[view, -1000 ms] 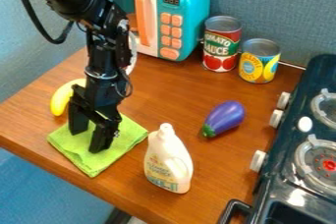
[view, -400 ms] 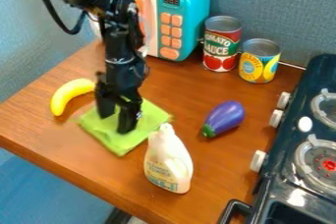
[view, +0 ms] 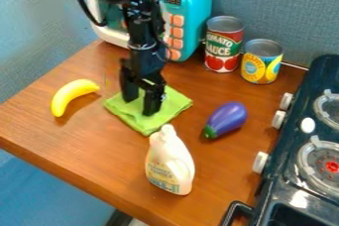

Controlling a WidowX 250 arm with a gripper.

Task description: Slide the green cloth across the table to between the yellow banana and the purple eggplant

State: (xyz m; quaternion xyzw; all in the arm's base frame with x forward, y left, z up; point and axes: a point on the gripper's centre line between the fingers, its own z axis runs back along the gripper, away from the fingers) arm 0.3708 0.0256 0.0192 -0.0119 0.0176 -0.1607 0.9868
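As the black two-finger gripper (view: 140, 106) stands moderately open, holding nothing, its tips seemingly pin the square green cloth (view: 175, 102) by pressure; it lies inside the brown wooden bench's (view: 86, 138) front edge.

yellow banana (view: 71, 94); white bottle (view: 170, 163); purple eggplant (view: 227, 118) near stove (view: 283, 156)
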